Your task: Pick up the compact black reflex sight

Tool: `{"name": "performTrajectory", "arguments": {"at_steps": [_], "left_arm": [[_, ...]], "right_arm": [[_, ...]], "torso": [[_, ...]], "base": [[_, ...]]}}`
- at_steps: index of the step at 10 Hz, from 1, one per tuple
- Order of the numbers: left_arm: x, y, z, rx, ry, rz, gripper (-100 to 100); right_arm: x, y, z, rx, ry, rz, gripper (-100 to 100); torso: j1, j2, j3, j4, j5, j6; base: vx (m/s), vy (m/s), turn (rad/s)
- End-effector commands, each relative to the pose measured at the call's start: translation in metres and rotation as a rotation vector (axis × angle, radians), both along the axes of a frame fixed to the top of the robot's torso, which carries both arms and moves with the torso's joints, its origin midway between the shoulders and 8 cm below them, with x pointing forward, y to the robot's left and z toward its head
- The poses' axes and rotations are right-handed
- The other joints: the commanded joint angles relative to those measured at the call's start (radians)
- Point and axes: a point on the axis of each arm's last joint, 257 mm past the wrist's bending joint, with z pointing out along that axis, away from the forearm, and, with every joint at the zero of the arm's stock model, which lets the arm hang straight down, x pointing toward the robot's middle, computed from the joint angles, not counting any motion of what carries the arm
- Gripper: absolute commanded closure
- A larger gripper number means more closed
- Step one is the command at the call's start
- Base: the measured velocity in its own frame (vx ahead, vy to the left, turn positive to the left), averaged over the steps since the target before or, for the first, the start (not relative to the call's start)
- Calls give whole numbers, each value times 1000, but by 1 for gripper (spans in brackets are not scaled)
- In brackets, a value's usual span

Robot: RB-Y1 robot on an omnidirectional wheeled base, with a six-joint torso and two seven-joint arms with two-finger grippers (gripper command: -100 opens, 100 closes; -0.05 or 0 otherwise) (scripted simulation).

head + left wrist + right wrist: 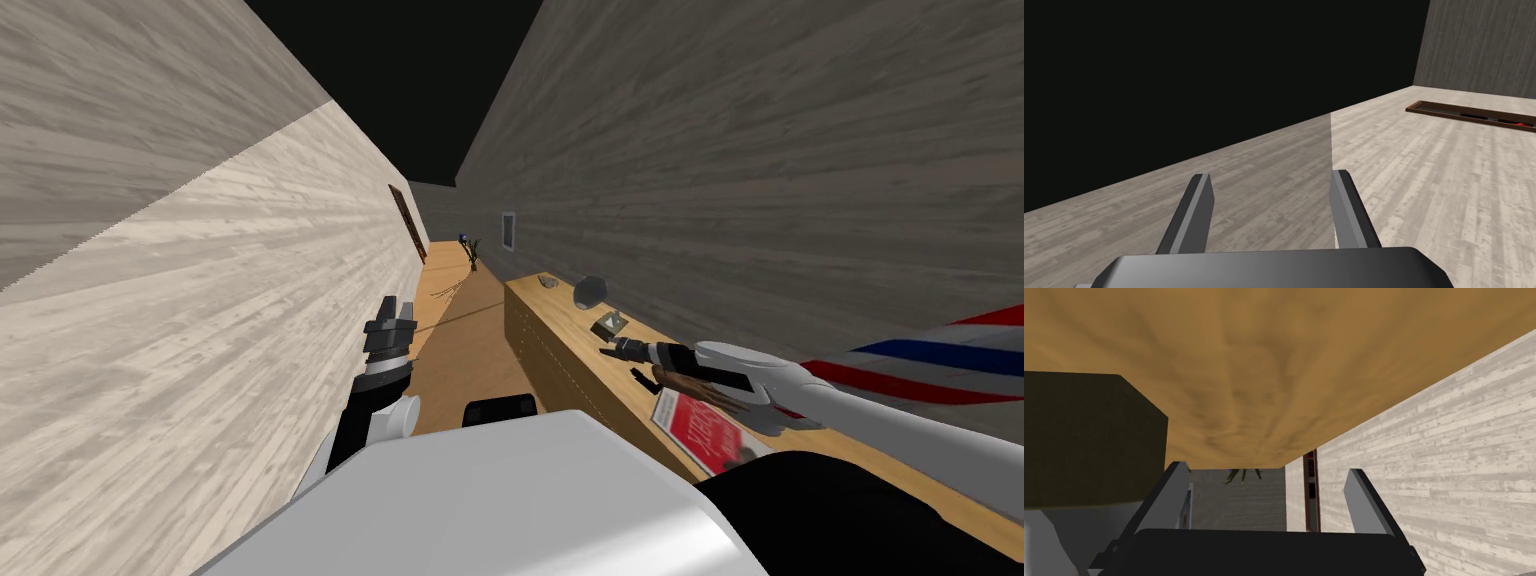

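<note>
Not picked up yet. Our right hand (pixel 612 349) hovers low over the tabletop (pixel 570 318), fingers apart, nothing between them. The small dark sight (pixel 610 324) sits on the tabletop behind the fingertips. In the right wrist view it does not show. Left to do: line the hand up on it, close, lift. Our left hand (pixel 392 322) is up by the pale wall, fingers apart, empty. 1 red magazine (pixel 700 432) lies under the right forearm.
</note>
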Motion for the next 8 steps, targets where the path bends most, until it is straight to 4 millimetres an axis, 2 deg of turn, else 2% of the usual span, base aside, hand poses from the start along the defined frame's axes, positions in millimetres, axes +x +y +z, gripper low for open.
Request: {"name": "performTrajectory", "arguments": {"at_steps": [1, 2, 3, 4, 5, 6, 8], "left_arm": [[0, 0, 0, 0, 0, 0, 0], [0, 0, 0, 0, 0, 0, 0], [0, 0, 0, 0, 0, 0, 0], [0, 0, 0, 0, 0, 0, 0], [0, 0, 0, 0, 0, 0, 0], [0, 0, 0, 0, 0, 0, 0], [0, 0, 0, 0, 0, 0, 0]], "right_arm": [[-11, -8, -3, -33, 27, -2, -100], [-13, -8, -5, -33, 33, -4, -100], [-35, -33, -13, -94, 92, -15, -100], [-35, -33, -13, -94, 92, -15, -100], [-56, -53, -20, -145, 150, -19, -100], [-56, -56, -19, -149, 151, -24, -100], [-100, -95, -28, -246, 262, -39, -100]], "torso": [[0, 0, 0, 0, 0, 0], [0, 0, 0, 0, 0, 1], [-1, 0, 0, 0, 0, 1], [0, 1, 0, 0, 0, 0], [0, 0, 0, 0, 0, 1], [0, 1, 0, 0, 0, 0], [0, 1, 1, 0, 0, 0]], "base": [[-5, 24, 73], [-2, 8, -10], [-10, 25, 144], [-10, 21, 85], [-10, 24, 124], [-11, 21, 64], [-23, 38, 165]]}}
